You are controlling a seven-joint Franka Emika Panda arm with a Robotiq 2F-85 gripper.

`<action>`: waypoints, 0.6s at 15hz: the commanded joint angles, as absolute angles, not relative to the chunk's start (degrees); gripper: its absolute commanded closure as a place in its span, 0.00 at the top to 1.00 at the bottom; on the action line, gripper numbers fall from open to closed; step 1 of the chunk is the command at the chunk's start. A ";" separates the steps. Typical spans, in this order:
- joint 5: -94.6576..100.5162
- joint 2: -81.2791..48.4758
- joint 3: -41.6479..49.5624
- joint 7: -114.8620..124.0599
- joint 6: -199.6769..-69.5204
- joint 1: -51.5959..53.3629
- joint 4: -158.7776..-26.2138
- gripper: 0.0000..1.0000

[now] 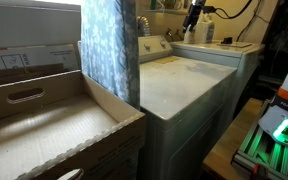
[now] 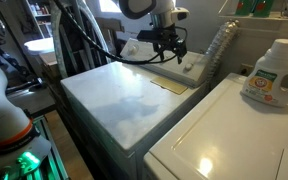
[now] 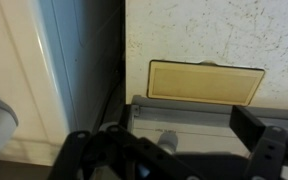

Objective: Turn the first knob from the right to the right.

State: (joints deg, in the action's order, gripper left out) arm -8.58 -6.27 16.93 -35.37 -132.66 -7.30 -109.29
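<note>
Gripper (image 2: 170,47) hovering over washer's rear ctrl panel (image 2: 189,66), fingers standing apart, gripping nothing. Knob (image 3: 169,136) showing btwn fingertips in wrist view; contact unclear. Detergent bottle (image 2: 271,72) sitting on neighbouring machine.

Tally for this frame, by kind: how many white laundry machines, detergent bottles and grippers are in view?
White laundry machines: 2 (middle machine, nearer machine)
Detergent bottle: 1
Gripper: 1
Total: 4
</note>
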 commanded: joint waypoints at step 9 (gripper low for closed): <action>-14.39 -15.67 9.96 -32.71 -137.56 -12.61 -100.21 1.00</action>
State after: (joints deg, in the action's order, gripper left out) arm -11.67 -10.67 12.56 -33.21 -135.38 -10.48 -104.67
